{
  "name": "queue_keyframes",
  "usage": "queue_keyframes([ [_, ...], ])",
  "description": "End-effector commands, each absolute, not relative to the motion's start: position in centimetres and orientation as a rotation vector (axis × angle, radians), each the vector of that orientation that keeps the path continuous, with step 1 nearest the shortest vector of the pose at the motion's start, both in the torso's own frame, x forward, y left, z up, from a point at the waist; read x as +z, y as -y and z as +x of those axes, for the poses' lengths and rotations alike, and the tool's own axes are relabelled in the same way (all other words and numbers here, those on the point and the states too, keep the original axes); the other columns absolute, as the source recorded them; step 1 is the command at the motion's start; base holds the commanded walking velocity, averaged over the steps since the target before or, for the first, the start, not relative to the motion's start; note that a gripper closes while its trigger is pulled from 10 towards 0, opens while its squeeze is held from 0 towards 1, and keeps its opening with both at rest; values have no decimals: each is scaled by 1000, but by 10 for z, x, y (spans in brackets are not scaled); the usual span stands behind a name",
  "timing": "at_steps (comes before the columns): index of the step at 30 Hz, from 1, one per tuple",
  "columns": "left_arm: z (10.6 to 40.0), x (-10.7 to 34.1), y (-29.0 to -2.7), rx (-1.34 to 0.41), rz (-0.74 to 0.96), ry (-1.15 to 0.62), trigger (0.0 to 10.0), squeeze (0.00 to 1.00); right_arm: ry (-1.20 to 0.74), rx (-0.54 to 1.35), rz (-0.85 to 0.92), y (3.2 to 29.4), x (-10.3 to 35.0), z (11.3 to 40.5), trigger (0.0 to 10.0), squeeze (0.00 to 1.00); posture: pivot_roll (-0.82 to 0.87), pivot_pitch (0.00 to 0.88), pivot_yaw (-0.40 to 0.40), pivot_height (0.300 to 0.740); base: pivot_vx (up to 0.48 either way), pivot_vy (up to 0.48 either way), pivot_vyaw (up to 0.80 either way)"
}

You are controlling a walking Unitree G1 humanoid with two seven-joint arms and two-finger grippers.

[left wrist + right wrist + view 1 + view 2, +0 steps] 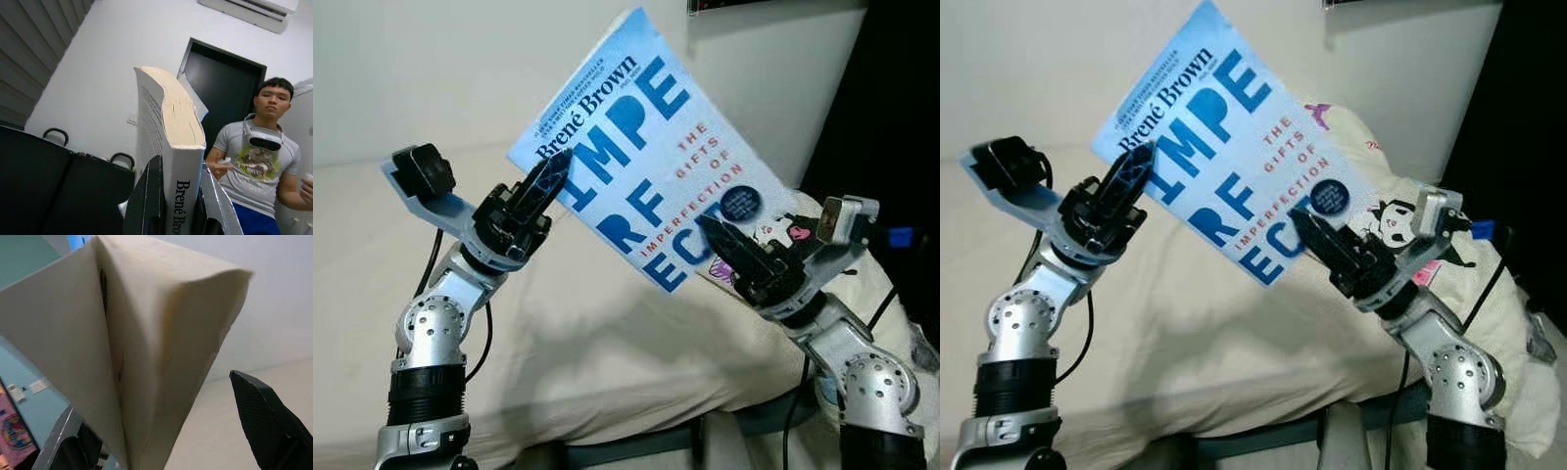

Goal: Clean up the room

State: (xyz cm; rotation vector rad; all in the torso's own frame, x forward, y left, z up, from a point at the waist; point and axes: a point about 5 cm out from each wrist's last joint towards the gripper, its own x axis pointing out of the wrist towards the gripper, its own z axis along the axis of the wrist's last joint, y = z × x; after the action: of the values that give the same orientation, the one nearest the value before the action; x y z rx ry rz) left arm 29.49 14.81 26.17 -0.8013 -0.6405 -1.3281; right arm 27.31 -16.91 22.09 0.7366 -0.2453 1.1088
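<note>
**Book held aloft between both arms, not yet put away**

A light-blue paperback book with big blue cover lettering [651,147] hangs tilted in the air above a cream-sheeted bed [597,343], cover toward the head camera. The left pincer [551,181] clamps its upper corner near the author's name; the left wrist view confirms this, with the book's spine and page block squeezed between the two black fingers [146,205]. The right pincer [720,240] reaches at the lower edge. From the head it looks like a grip, but the right wrist view shows the cream page edges fanned apart and one black finger [266,416] standing clear of the paper, so that pincer looks spread wide rather than closed on the book.

I judge the step in hand to be carrying or passing the book between arms, with putting it away undone. The next move calls for one firm grip before the other lets go, since the pages are splaying.

The left wrist view alone takes in a person in a grey T-shirt [257,161] standing before a dark doorway [220,88]. The head views add a cream printed pillow [1400,196] behind the book.
</note>
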Motion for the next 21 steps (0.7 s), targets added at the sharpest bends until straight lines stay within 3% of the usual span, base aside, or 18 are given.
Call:
queue_keyframes([
  [1, 290, 267, -150, -1363, -785, 670, 0, 0, 232, 1160, 744, 163, 222, 268, 10000, 0, -138, 74, 70, 580, 0, 0, 0],
  [6, 291, 267, -148, -1363, -791, 661, 0, 0, 215, 1176, 750, 161, 219, 267, 10000, 0, -139, 74, 72, 580, 0, 0, 0],
  [7, 293, 266, -147, -1334, -785, 649, 0, 0, 222, 1161, 742, 158, 217, 268, 0, 0, -138, 75, 74, 580, 0, 0, 0],
  [21, 310, 256, -158, -1144, -756, 601, 0, 0, 278, 1096, 720, 170, 224, 270, 0, 0, -138, 76, 75, 580, 0, 0, 0],
])
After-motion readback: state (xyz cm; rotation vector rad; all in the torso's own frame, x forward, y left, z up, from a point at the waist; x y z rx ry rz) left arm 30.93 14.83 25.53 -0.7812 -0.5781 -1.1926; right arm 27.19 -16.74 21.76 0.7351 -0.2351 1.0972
